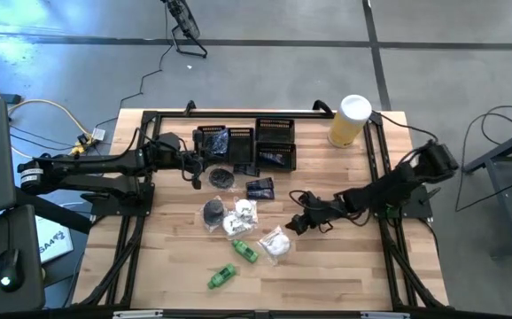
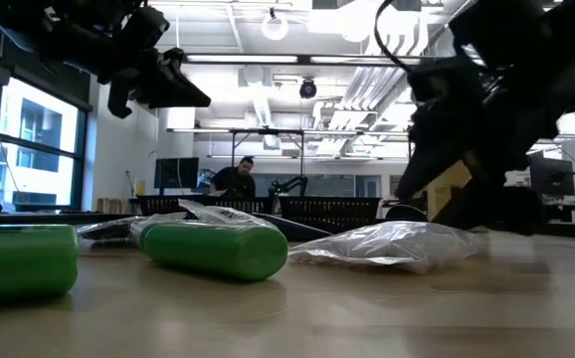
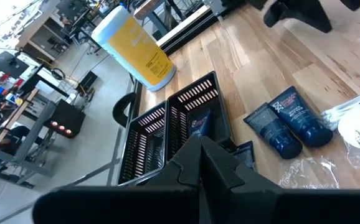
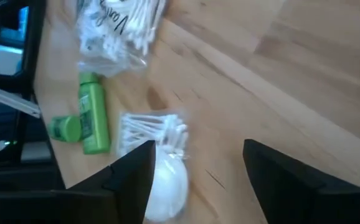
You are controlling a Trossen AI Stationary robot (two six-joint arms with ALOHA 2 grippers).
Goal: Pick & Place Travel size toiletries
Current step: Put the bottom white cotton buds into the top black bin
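Observation:
The travel size toiletries lie loose at the table's middle: green tubes [image 1: 244, 252] [image 1: 222, 276], white crinkly sachets [image 1: 241, 217] [image 1: 275, 244], navy packets [image 1: 260, 188] and a round black piece [image 1: 213, 211]. My right gripper [image 1: 293, 223] is open and low over the table, just right of the white sachet. In its wrist view the gripper [image 4: 198, 180] has bare wood between its fingers, and the sachet [image 4: 161, 168] lies close by one finger. My left gripper [image 1: 194, 167] is shut and hangs above the table beside the trays, holding nothing.
Black mesh trays [image 1: 274, 142] stand at the far middle, with navy packets [image 3: 198, 121] inside. A yellow cylinder with a white lid [image 1: 349, 120] stands at the far right. Black frame rails [image 1: 380, 168] run along both table sides. Bare wood lies near the front edge.

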